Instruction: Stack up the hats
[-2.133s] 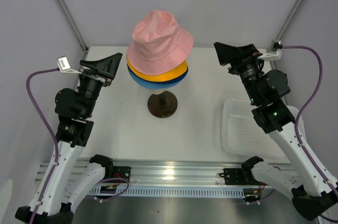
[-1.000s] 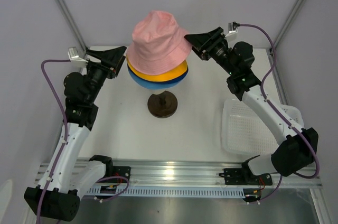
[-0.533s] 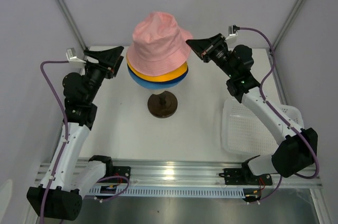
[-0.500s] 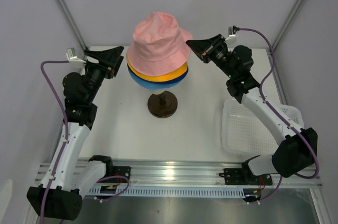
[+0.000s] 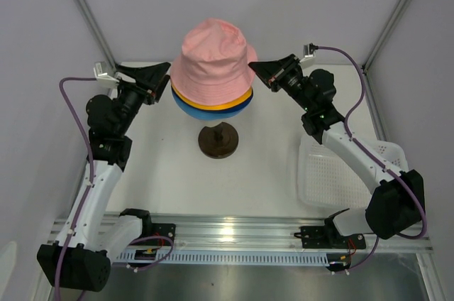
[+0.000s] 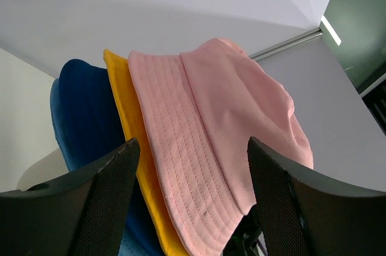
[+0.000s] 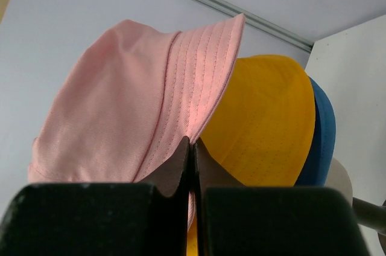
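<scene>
The hats sit stacked on a raised stand. The pink hat (image 5: 213,56) is on top, with the yellow brim (image 5: 225,105) and a blue brim (image 5: 191,110) showing under it. My right gripper (image 5: 253,67) is shut on the pink hat's right brim edge, and the right wrist view shows the pink brim (image 7: 199,81) pinched between the jaws (image 7: 192,142) above the yellow hat (image 7: 265,123). My left gripper (image 5: 162,75) is open at the stack's left side. Its fingers (image 6: 108,195) straddle the pink brim (image 6: 181,165) without touching. Beside it are the yellow hat (image 6: 128,123) and the navy hat (image 6: 84,111).
The stand's dark round base (image 5: 218,140) rests on the white table under the stack. A cream mannequin head (image 7: 341,177) peeks out below the blue brim. A white mesh basket (image 5: 340,173) lies at the right, under my right arm.
My right gripper has shut on the pink hat's brim and dropped slightly. The pink hat has shifted a little. My left gripper has edged closer to the stack and stayed open.
</scene>
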Motion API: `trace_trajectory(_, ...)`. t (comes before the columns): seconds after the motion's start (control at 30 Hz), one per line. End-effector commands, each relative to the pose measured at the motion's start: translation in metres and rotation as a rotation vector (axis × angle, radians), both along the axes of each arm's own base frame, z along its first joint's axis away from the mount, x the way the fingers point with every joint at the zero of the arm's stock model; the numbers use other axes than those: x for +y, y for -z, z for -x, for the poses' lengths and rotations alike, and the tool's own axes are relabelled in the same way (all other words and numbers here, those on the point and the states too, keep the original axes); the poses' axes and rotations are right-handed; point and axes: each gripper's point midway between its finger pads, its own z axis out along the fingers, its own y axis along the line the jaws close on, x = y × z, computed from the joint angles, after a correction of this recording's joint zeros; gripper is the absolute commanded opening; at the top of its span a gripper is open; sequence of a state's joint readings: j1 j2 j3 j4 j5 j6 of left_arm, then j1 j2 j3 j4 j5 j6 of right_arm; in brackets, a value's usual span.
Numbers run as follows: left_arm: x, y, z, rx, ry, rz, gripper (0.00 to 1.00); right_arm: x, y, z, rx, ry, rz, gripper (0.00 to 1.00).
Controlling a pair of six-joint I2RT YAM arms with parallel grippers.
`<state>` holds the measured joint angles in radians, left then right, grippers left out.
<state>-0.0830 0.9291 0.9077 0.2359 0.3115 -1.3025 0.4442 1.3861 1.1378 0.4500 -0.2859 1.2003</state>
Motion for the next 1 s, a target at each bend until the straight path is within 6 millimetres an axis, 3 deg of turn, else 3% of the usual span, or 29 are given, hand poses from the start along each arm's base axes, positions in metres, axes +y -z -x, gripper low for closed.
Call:
trace_trajectory(0.0, -0.004, -0.022, 0.005, -0.069, 0.045, 0.009, 0.75, -0.002, -0.009, 0.009, -0.037, -0.006, -0.008, 0.0)
trace_trajectory(0.37, -0.011, -0.02, -0.001, -0.055, 0.087, 0.012, 0.72, -0.001, 0.001, 0.006, -0.017, -0.006, -0.007, 0.0)
trace_trajectory(0.5, -0.012, -0.022, 0.0, -0.062, 0.095, 0.014, 0.65, 0.001, 0.007, 0.008, -0.004, -0.011, -0.012, 0.0)
trace_trajectory(0.8, -0.021, -0.019, -0.001, -0.055, 0.151, -0.017, 0.01, 0.007, 0.023, 0.012, 0.022, -0.014, -0.001, 0.0)
trace_trajectory(0.97, -0.017, 0.002, -0.006, -0.002, 0.113, -0.074, 0.01, 0.005, 0.048, 0.012, 0.069, 0.013, 0.022, 0.0)
